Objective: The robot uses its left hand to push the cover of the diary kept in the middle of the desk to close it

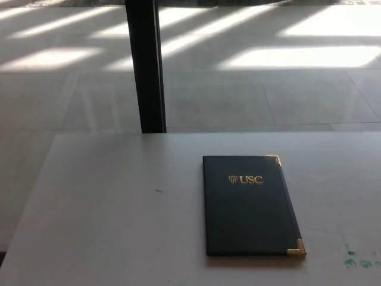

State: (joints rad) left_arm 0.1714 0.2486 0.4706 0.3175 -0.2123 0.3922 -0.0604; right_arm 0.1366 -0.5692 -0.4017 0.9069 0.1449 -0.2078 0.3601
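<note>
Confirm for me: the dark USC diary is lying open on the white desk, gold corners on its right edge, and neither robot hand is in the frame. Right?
Not quite. The head view shows the diary lying closed, front cover up with the gold USC lettering showing. The rest holds: it lies on the white desk, gold corners on its right edge, and neither robot hand is in view.

The diary (250, 205) lies flat and closed on the bench (107, 226), right of the bench's middle and toward its near edge. A small speck (158, 191) sits on the bench to the diary's left, well apart from it. Some smudges (359, 260) mark the bench near its right front, just right of the diary's near corner. Behind the bench's far edge a post (144, 65) stands on the floor (268, 89), left of the diary
</note>
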